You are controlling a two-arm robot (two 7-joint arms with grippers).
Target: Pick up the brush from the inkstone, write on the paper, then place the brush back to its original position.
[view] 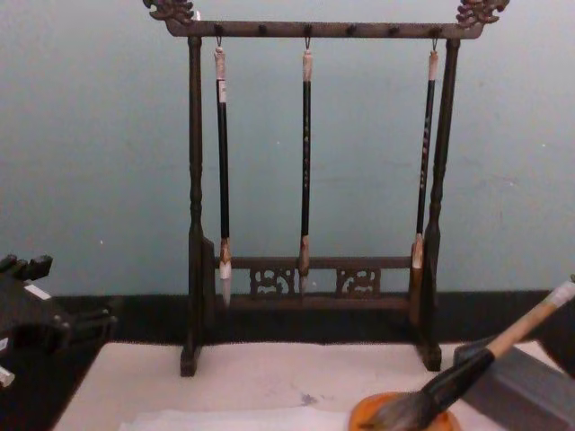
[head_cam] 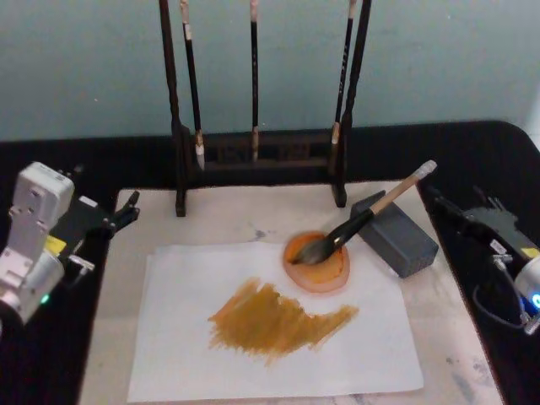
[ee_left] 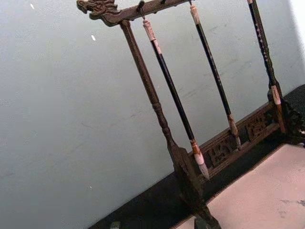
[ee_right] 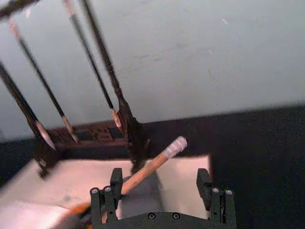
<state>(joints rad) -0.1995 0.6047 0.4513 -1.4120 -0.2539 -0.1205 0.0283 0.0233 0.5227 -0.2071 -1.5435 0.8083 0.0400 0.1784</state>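
Brush (head_cam: 371, 213) leans on grey block (head_cam: 407, 243); paper (head_cam: 181, 342) bears unreadable ochre smear (head_cam: 278, 321).

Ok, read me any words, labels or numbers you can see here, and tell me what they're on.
Nothing here can be read as text.
paper: an orange-brown smear, no legible characters.
hanging brushes: pale marks on the handles, too blurred to read.
yellow sticker on the left arm: too small to read.
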